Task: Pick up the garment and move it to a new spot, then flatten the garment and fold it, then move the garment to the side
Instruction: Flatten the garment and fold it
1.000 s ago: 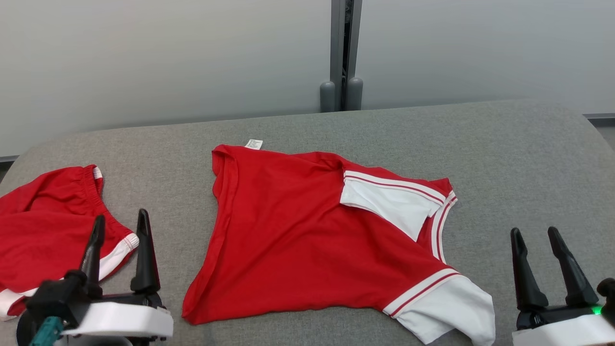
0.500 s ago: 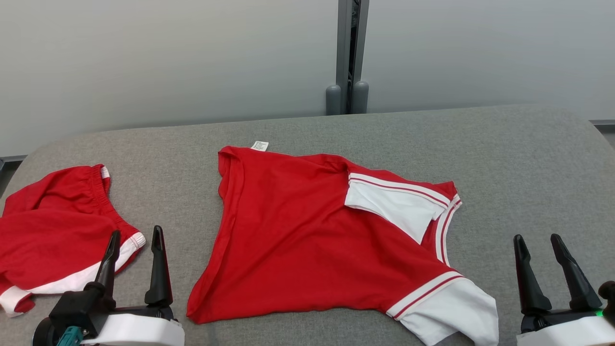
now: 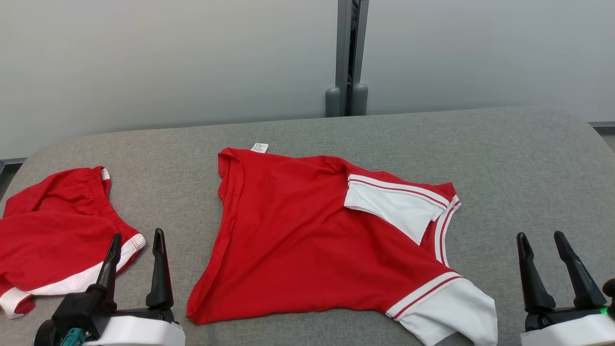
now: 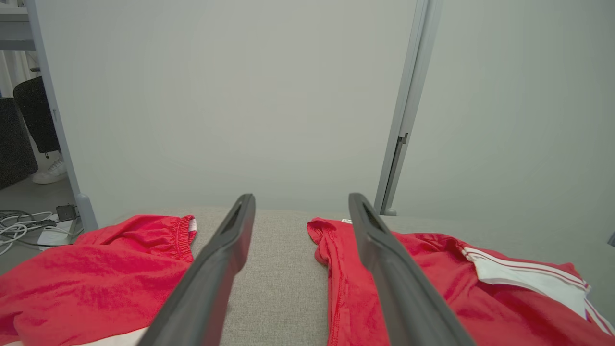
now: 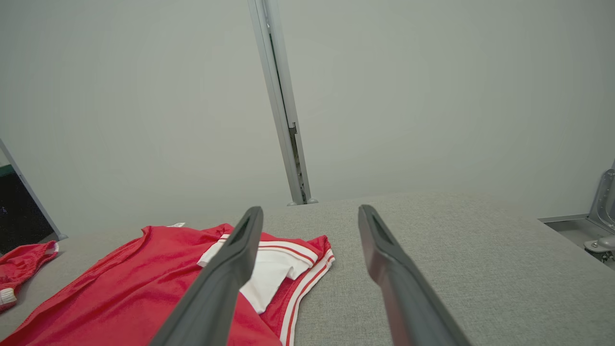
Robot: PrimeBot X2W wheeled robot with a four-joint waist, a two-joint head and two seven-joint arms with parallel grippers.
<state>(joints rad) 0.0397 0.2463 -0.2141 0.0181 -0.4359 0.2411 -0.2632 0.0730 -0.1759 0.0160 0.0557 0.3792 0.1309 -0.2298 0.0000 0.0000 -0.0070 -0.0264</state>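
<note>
A red shirt with white, red-striped sleeves, the garment (image 3: 298, 240), lies spread on the grey padded table (image 3: 504, 158), one sleeve folded over its upper right and a small white label at its far left corner. It also shows in the left wrist view (image 4: 423, 283) and the right wrist view (image 5: 129, 293). My left gripper (image 3: 137, 238) stands open near the front edge, just left of the shirt's near-left corner, holding nothing. My right gripper (image 3: 540, 238) stands open at the front right, beside the near white sleeve (image 3: 451, 307), also holding nothing.
Red shorts with white trim (image 3: 53, 235) lie crumpled at the table's left end, close behind my left gripper. A pale partition wall with a grey post (image 3: 348, 57) runs behind the table. Bare grey surface stretches to the right of the shirt.
The camera shifted slightly, moving the scene right and down. My left gripper moved a little to the right and lower in view, closer to the shirt's corner. The garment lies as before.
</note>
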